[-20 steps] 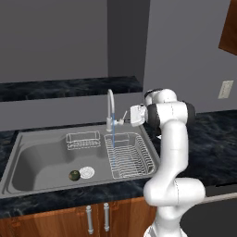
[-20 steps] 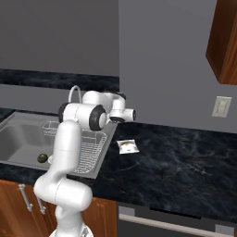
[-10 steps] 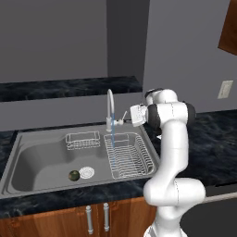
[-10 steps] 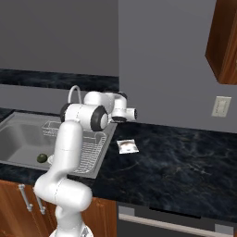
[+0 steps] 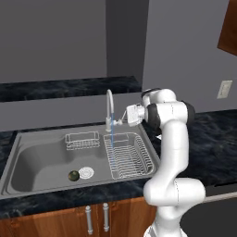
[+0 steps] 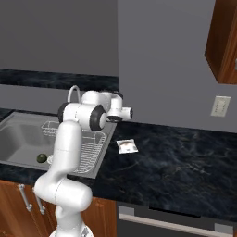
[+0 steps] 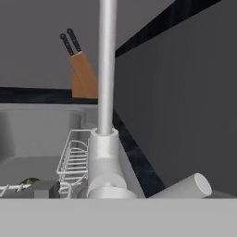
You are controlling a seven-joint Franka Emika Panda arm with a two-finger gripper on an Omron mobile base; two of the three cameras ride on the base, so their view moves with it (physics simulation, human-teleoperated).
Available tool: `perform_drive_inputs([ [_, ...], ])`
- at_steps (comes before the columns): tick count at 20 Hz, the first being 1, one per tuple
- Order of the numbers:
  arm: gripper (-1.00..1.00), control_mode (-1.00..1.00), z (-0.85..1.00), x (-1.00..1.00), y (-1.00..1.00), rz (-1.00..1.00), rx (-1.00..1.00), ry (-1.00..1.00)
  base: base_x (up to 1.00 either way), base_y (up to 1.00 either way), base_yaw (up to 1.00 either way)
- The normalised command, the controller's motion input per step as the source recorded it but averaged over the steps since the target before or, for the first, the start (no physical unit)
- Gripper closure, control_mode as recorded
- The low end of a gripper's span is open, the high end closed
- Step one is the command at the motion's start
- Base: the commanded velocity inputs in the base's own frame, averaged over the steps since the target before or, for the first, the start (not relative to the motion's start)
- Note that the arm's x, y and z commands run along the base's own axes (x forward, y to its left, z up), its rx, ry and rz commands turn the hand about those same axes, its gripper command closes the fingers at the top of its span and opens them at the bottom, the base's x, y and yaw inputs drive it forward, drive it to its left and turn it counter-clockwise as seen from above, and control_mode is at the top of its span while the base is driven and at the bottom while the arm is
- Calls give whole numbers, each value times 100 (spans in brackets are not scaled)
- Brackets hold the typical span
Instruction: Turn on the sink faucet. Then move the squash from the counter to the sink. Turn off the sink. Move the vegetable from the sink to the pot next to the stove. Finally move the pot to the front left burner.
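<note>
Just ahead of the spread-jawed, empty gripper [image 5: 125,118] stands the sink faucet [image 5: 109,111], still running, its lever [image 7: 185,187] low alongside, so nudge that lever gently shut, the squash [image 5: 73,175] lying well below in the sink [image 5: 28,152].

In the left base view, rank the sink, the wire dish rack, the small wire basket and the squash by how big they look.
Largest to smallest:
1. sink
2. wire dish rack
3. small wire basket
4. squash
The basket sits farther back than the rack, but the gap in size looks too clear for that to change the order.
</note>
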Motion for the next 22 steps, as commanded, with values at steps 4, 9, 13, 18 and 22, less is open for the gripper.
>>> perform_drive_inputs([
  [4,-100,-100,19,7,58,0,0,0,0,0,0],
  [9,-100,-100,19,5,55,0,0,0,0,0,0],
  [13,-100,-100,21,0,57,2,0,0,0,0,0],
  [18,-100,-100,18,0,52,3,0,0,0,0,0],
  [22,-100,-100,19,0,48,3,0,0,0,0,0],
])
